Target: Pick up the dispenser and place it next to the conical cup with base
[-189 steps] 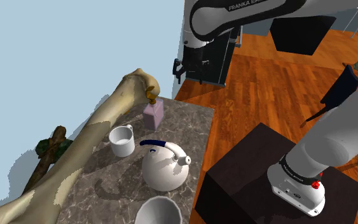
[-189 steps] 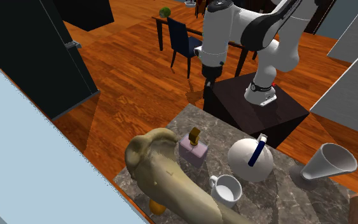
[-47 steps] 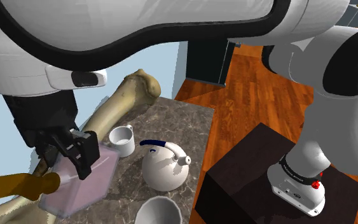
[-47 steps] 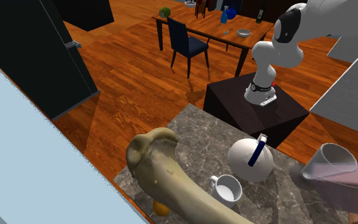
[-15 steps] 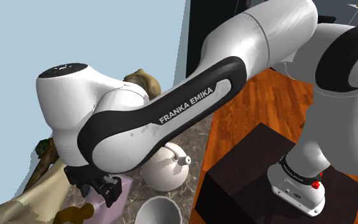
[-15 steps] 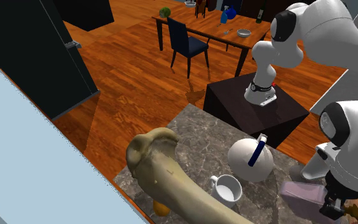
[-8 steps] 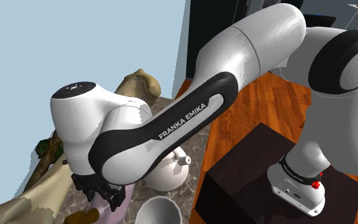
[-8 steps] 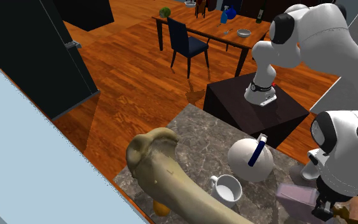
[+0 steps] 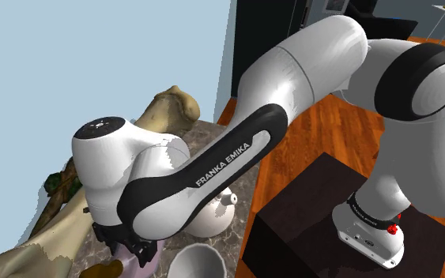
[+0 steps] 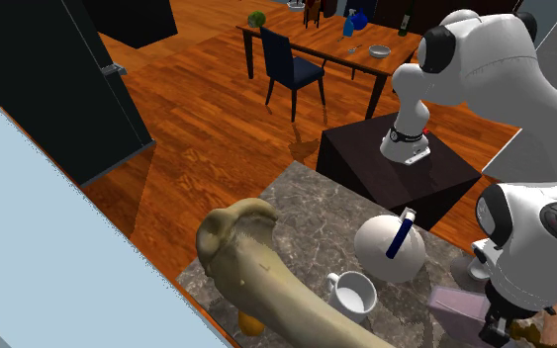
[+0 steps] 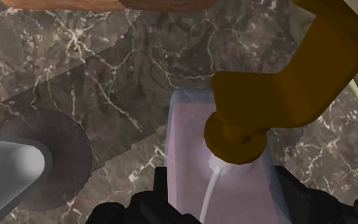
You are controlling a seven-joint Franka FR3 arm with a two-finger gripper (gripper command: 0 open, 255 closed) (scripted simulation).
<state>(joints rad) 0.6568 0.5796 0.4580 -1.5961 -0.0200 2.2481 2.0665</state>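
Claw [image 11: 220, 198] closed on the dispenser [image 11: 187, 146], fingers pressed to both sides of its pale lilac body. Brown pump head [image 11: 279, 95] just ahead of the fingers. Conical cup [image 11: 9, 167] on its round base sits beside the claw, near the dispenser, not touching. Marble surface [image 11: 95, 63] underneath.
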